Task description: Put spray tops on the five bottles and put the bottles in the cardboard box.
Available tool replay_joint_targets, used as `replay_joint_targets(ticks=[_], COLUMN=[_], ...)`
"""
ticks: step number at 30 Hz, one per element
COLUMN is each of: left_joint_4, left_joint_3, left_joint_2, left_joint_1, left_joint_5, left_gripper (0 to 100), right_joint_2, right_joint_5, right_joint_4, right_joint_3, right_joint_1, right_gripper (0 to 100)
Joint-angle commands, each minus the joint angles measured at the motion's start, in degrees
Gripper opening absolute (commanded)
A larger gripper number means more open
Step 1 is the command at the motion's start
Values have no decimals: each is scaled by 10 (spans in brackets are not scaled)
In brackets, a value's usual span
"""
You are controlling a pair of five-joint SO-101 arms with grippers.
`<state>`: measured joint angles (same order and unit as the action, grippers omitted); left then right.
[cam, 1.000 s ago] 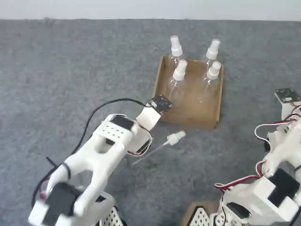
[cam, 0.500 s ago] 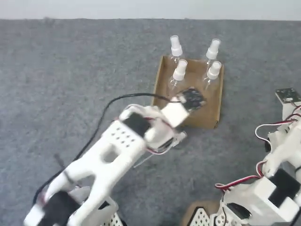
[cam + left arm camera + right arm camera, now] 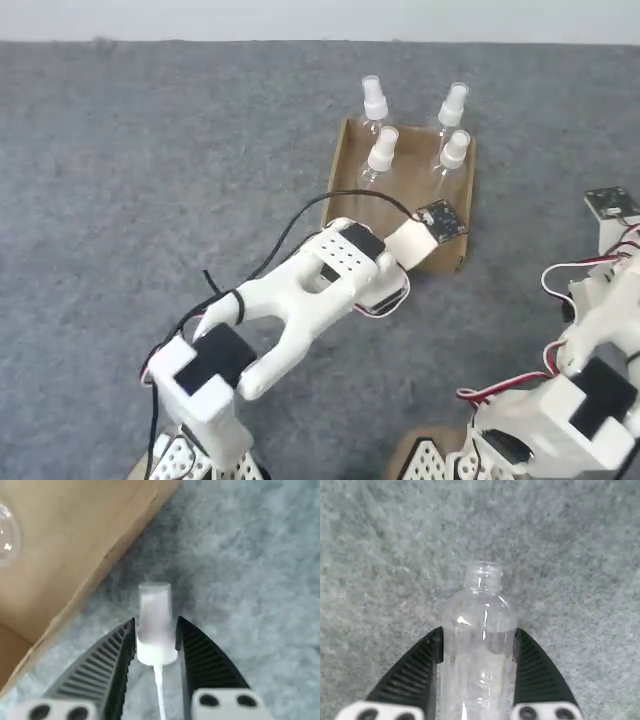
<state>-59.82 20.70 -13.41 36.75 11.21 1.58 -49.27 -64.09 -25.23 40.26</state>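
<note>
A white spray top (image 3: 154,605) with its thin tube lies on the grey carpet, just outside the cardboard box (image 3: 65,565). My left gripper (image 3: 155,622) is part open around its collar, one finger on each side. In the high view the left arm (image 3: 330,280) stretches to the front edge of the box (image 3: 405,215) and covers the spray top. Four clear bottles with spray tops stand at the box's far end (image 3: 375,100) (image 3: 453,103) (image 3: 383,150) (image 3: 455,150). My right gripper (image 3: 478,632) is shut on a clear, uncapped bottle (image 3: 479,610) over the carpet.
The right arm (image 3: 590,380) stands at the lower right of the high view, well apart from the box. Grey carpet (image 3: 150,180) spreads out to the left of the box. A black cable (image 3: 290,235) loops above the left arm.
The left arm swung right along the box's front edge and reached the spray top, which it now hides in the high view. The right arm kept still.
</note>
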Motion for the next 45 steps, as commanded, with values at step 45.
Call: replay_joint_targets(ticks=[45], left_joint_4=[32], left_joint_3=[291], left_joint_2=[396], left_joint_1=[-204], left_joint_5=[-71], left_gripper=[24], right_joint_2=[0], right_joint_5=[-6], right_joint_4=[-30], right_joint_3=[18], right_joint_1=[-57], right_gripper=[263])
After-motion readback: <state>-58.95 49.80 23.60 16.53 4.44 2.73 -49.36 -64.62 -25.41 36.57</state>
